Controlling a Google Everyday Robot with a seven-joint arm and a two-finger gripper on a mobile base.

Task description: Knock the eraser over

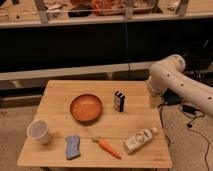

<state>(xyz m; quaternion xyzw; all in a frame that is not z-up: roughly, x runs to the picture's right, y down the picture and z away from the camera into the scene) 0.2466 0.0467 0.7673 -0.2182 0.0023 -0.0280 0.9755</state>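
The eraser point(119, 100) is a small black block with a pale stripe. It stands upright on the wooden table point(60, 90), right of centre and just right of the orange bowl point(86, 108). My white arm point(167, 75) reaches in from the right, and its elbow hangs over the table's far right corner, to the right of the eraser and apart from it. My gripper shows in this view below the arm's lower end, by the table's right edge.
A white bottle point(139, 140) lies on its side at the front right, with a carrot point(108, 148) to its left. A blue wavy-edged sponge point(72, 147) and a white cup point(39, 131) sit at the front left. Cables point(192, 117) lie on the floor to the right.
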